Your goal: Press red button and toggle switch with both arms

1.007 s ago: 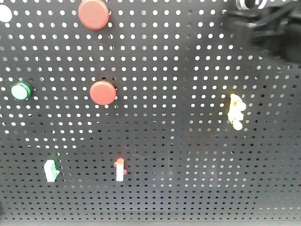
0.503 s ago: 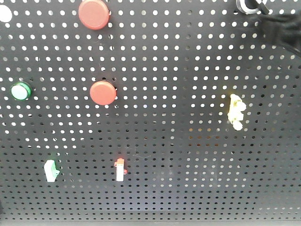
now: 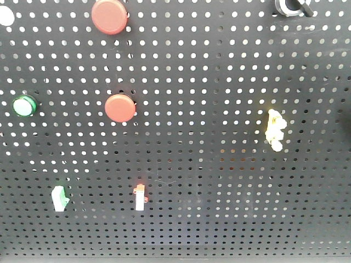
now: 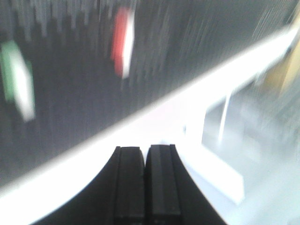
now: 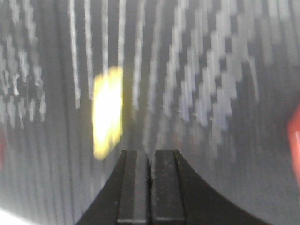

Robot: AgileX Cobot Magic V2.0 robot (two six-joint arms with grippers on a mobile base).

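Left gripper [image 4: 145, 150] closed, jaws together, empty, touching nothing. Right gripper [image 5: 151, 153] same, blurred yellow switch [image 5: 108, 110] ahead. Red button [image 3: 120, 108] mid-left on pegboard [image 3: 208, 181]; toggle switch [image 3: 290, 5] at top right edge.

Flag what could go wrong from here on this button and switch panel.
1. The upper red button and lower red button look alike, so the wrong one might get pressed.
2. The left wrist view is smeared, which suggests fast motion. The shut left gripper could clip the green switch beside the red-tipped switch.
3. The shut right gripper faces the yellow switch, which may not be the intended target.
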